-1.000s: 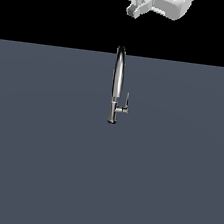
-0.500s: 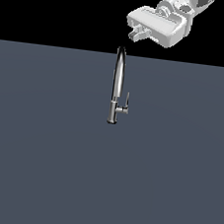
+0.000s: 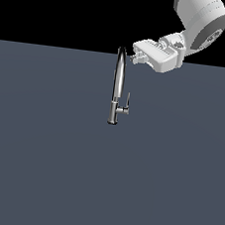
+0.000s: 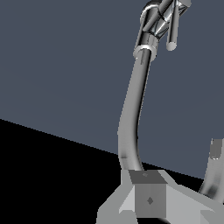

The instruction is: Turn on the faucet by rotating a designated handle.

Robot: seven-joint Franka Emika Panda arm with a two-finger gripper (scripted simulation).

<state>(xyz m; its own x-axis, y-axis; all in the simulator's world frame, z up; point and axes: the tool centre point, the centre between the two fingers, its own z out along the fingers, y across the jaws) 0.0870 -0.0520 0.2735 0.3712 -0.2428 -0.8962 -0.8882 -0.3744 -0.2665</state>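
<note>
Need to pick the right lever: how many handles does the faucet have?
1. The handle sticks off the faucet base on the exterior view's right, blade pointing up. None shows on the other side.

A plain slate-grey table (image 3: 42, 175) spreads below the jaws, meeting a black backdrop (image 3: 57, 8) behind them.

No text, label, brand mark, number or sign can be read in either view. The chrome faucet (image 3: 118, 85) and the white arm (image 3: 198, 20) carry bare, unmarked surfaces. The grey bench (image 3: 38, 165) is plain as well.
</note>
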